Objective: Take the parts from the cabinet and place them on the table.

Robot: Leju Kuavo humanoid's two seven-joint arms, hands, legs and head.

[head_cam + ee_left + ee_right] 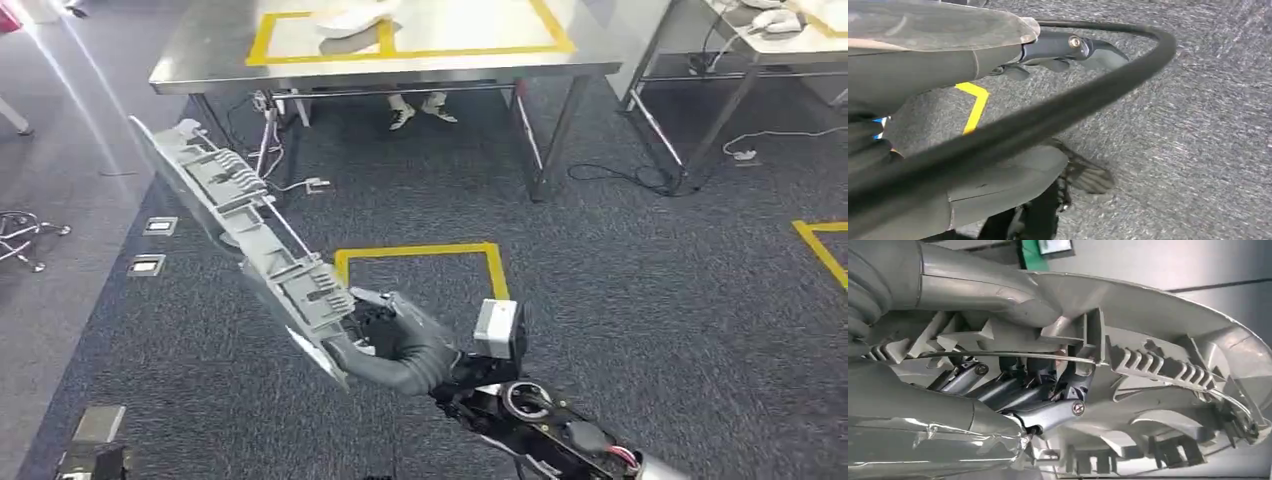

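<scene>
Two stainless-steel tables are standing at the far side of the room on dark grey carpet (650, 300). The nearer long steel table (200, 50) is carrying yellow tape rectangles and a pale part (355, 22); the second steel table (750, 50) is sitting to its right with cables trailing beneath. Yellow tape squares (420, 255) are marking the carpet, and floor sockets (160, 226) are lying near the left edge. A person's feet (420, 108) are showing under the nearer table.

The long grey ribbed plastic part (250, 240) is hanging in the air over the carpet, tilted, well short of the tables. The right hand (395, 335) is gripping its lower end. The right wrist view is showing dark fingers (1048, 412) curling among the part's ribs and a thin wire, detail the head view is blurring.

The left hand (1068, 50) is hanging over carpet beside a black cable (1048, 115); I cannot tell how its fingers are set.
</scene>
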